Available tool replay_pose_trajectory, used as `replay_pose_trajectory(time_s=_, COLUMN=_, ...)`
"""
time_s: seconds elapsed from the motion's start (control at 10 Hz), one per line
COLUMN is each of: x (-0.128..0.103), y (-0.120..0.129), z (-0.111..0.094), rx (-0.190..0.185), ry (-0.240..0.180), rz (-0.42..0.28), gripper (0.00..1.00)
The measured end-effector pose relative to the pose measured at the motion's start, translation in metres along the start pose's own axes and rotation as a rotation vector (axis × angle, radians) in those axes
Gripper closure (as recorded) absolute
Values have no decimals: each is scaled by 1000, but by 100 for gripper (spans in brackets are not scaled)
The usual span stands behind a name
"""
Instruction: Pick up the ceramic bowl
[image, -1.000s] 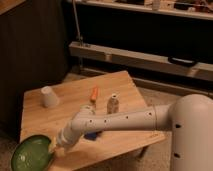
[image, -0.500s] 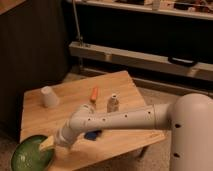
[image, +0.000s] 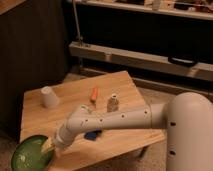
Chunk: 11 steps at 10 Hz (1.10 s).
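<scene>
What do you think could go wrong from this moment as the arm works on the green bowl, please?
The ceramic bowl sits at the table corner, partly past the edge; a nudge from the gripper at its rim could tip it off. Its surface looks glossy, so a rim hold might slip when lifted. The arm stretches low across the table near a blue item and a small bottle, which it might brush when rising.
</scene>
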Motion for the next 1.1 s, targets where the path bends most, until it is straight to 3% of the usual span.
replay_pose_trajectory(time_s=0.5, x=-2, y=11, z=18, rx=-50, ry=-32, rz=9, gripper=51)
replay_pose_trajectory(time_s=1.1, x=0, y=9, z=32, rx=-51, ry=-48, rz=17, gripper=51)
